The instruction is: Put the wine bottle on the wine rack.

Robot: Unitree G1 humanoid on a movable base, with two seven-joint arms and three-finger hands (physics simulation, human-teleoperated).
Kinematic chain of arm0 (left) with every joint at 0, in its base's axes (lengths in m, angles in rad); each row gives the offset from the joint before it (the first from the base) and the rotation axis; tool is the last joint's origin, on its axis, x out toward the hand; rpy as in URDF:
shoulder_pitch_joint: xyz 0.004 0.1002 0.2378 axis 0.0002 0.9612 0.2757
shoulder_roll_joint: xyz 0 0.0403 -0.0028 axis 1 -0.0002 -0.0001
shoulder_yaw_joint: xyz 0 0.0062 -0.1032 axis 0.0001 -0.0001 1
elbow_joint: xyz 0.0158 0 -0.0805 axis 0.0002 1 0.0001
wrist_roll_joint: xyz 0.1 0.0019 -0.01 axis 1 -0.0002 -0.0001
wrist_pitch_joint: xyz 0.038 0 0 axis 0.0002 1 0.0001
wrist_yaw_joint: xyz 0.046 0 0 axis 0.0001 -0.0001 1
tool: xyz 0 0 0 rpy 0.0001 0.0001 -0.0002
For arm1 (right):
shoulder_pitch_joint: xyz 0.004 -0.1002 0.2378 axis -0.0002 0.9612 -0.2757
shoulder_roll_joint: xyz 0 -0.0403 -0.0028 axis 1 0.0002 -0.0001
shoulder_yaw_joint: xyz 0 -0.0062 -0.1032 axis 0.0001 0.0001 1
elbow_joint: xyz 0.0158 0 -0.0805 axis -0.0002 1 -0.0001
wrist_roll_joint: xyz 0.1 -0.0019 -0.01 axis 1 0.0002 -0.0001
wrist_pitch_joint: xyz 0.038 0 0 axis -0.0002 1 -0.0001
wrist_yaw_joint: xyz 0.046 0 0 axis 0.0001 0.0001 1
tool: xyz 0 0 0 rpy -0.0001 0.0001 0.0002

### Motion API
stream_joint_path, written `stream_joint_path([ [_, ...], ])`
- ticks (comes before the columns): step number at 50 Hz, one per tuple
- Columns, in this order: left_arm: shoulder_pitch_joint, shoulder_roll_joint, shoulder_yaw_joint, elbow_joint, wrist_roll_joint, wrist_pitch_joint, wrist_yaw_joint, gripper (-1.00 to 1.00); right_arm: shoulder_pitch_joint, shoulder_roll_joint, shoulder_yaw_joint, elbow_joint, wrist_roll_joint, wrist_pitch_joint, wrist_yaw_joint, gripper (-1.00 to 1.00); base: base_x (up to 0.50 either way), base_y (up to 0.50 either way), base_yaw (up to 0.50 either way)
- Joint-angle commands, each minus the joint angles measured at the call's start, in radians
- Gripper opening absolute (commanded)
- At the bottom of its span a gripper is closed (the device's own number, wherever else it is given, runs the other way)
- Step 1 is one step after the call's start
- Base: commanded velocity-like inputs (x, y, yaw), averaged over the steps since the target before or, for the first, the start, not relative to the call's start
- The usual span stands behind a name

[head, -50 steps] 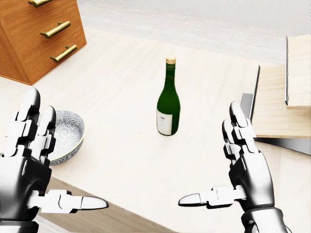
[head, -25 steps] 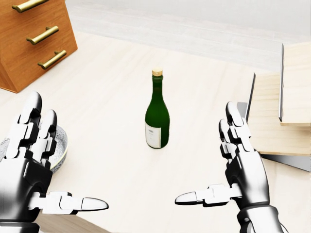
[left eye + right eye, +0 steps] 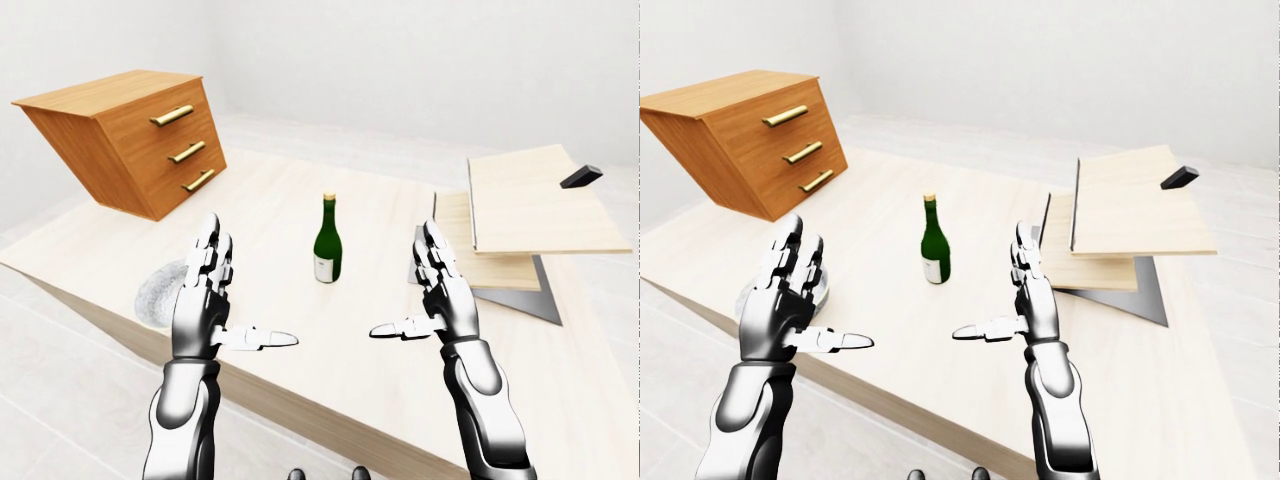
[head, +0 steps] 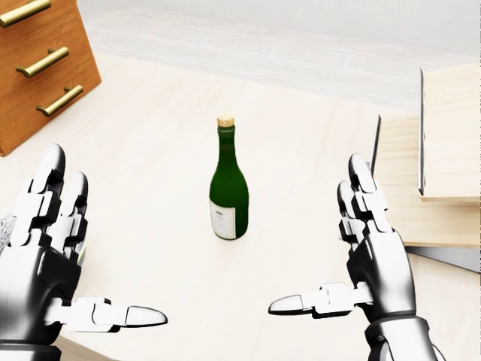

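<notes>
At far left of the left-eye view I see a wooden drawer unit (image 3: 130, 140) with three brass handles, standing tilted on the pale wooden table (image 3: 270, 215). Below it, near the table's near edge, a patterned bowl (image 3: 160, 295) sits partly hidden behind my left hand (image 3: 205, 305). That hand is raised palm inward, fingers (image 4: 45, 199) extended upward and close together, thumb stuck out sideways toward the centre; it is spread and holds nothing. Centre of the table: the green wine bottle (image 4: 228, 180) stands upright, cork on top, pale label low on its body, resting on the tabletop between my two hands and higher in the view than both, touching neither. My right hand (image 4: 372, 256) mirrors the left: fingers up, thumb pointing inward, spread, empty, well apart from the bottle. Right of it, the wine rack (image 3: 520, 225) reads as stacked light wooden boards with dark edges over a grey base plate; its inner compartments I cannot make out from here. A small dark block (image 3: 581, 176) lies on the top board at far right.
</notes>
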Motion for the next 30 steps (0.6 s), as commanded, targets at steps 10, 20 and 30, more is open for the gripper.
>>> stream_joint_path([
  [10, -0.001, -0.001, -0.007, 0.017, 0.005, 0.000, 0.003, 1.00, -0.023, -0.001, 0.007, 0.018, -0.009, 0.000, -0.006, 1.00, 0.13, 0.05, 0.00],
  [20, 0.003, -0.002, -0.010, -0.005, 0.002, 0.000, 0.005, 1.00, -0.129, -0.001, 0.021, 0.059, -0.035, 0.000, -0.021, 1.00, 0.00, 0.00, 0.00],
  [30, 0.003, -0.001, -0.005, 0.005, -0.004, 0.000, 0.003, 1.00, -0.277, 0.014, 0.048, 0.133, -0.057, 0.000, -0.028, 1.00, 0.00, 0.00, 0.00],
])
